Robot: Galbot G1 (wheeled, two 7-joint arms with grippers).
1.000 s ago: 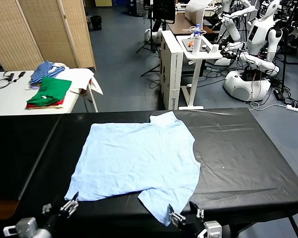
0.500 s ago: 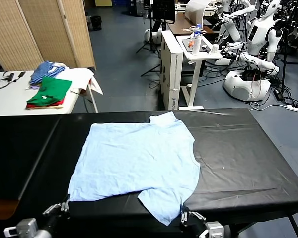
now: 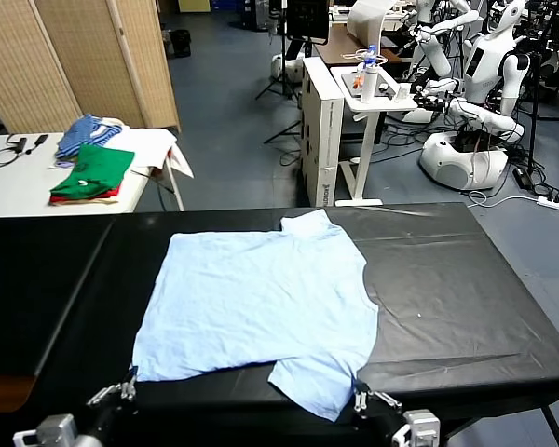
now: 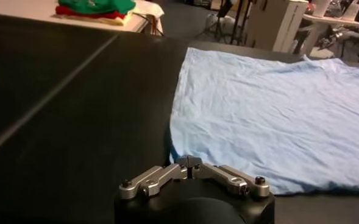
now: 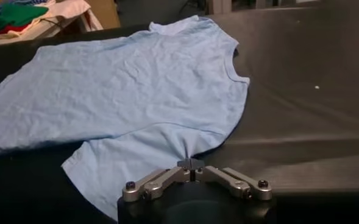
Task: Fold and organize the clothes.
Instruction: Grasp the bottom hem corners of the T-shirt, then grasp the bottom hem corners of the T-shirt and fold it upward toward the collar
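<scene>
The pale sky-blue T-shirt [image 3: 261,298] lies spread flat on the black table [image 3: 447,279], its collar toward the right and one sleeve hanging toward the near edge. My left gripper [image 3: 128,386] is at the near left corner of the shirt, its jaws shut on the hem corner. In the left wrist view the left gripper [image 4: 189,162] meets the corner of the T-shirt [image 4: 277,115]. My right gripper [image 3: 359,399] is shut on the near sleeve's edge. In the right wrist view the T-shirt [image 5: 136,91] puckers toward the right gripper [image 5: 191,162].
A white side table at the far left carries folded green and red garments [image 3: 93,172] and a blue-striped and white cloth pile [image 3: 86,130]. A white cart [image 3: 354,93] and parked robots [image 3: 475,84] stand beyond the table. A bamboo screen [image 3: 74,56] is at the back left.
Both grippers have closed on the shirt's near edge. The near sleeve has shifted a little to the right, and the shirt's near left corner has moved slightly.
</scene>
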